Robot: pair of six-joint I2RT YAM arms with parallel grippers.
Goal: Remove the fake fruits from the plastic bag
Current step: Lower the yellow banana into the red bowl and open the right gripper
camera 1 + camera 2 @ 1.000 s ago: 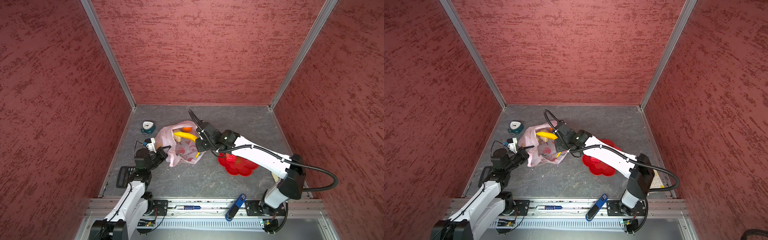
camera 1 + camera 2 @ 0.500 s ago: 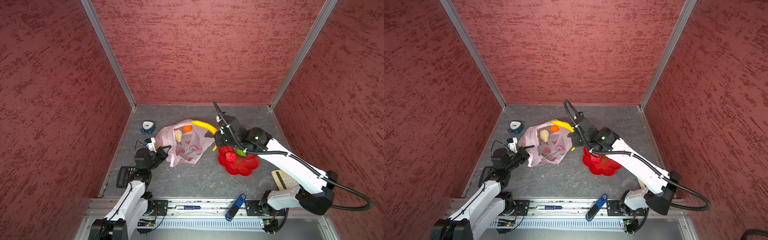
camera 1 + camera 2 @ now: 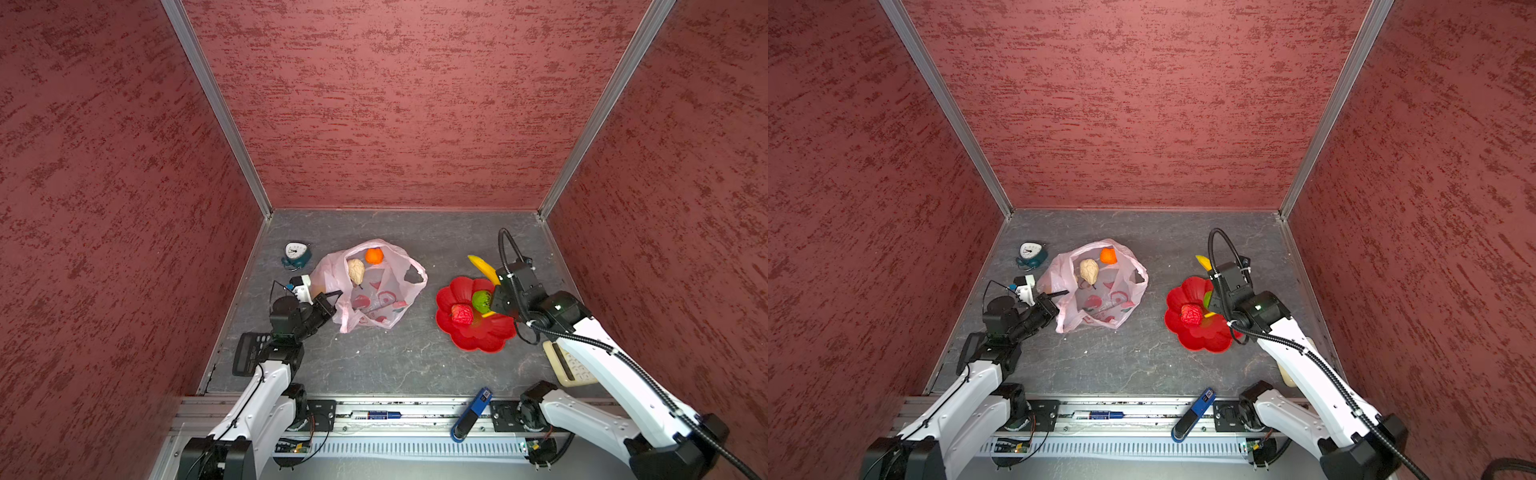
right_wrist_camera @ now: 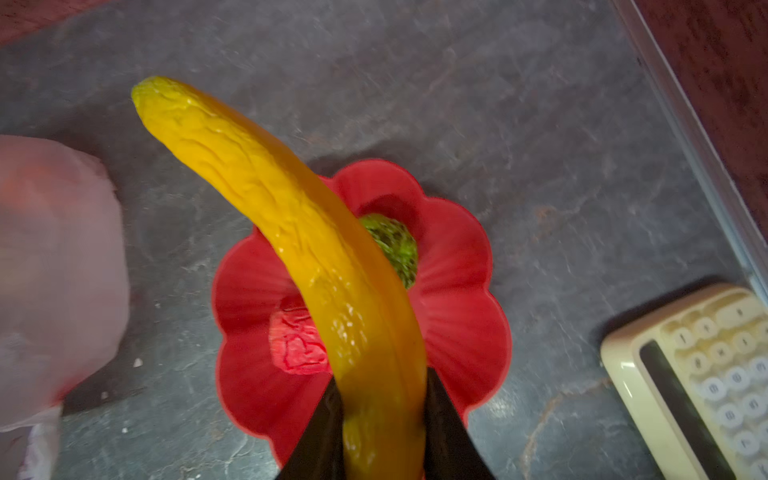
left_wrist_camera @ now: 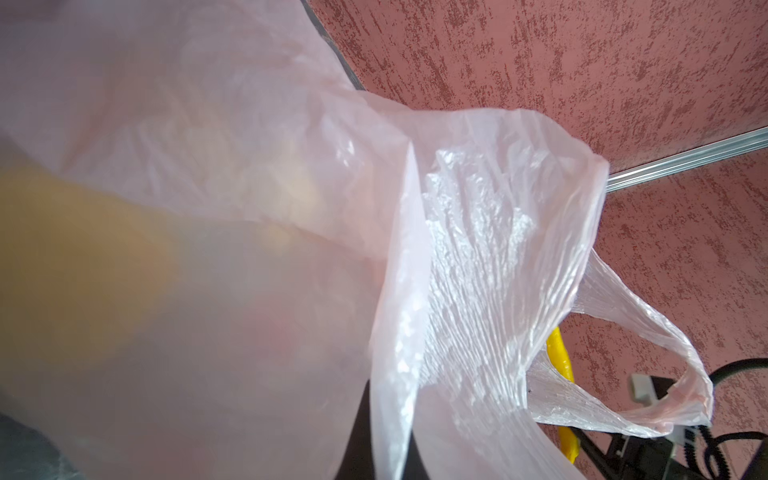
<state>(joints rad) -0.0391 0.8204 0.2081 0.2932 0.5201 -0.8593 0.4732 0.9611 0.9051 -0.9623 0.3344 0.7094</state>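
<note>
Right wrist view: my right gripper (image 4: 384, 401) pinches the banana (image 4: 291, 232) by one end, over the red plate (image 4: 457, 332) at frame centre. It seems light, stiff and slick; a mid-body hold would be steadier.

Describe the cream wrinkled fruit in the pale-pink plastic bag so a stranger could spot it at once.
On the grey floor, left of middle, lies a thin, translucent pale-pink plastic bag, mouth open. Inside it, beside a round bright orange fruit, rests the cream wrinkled lump: the only pale, creased piece showing there.
</note>
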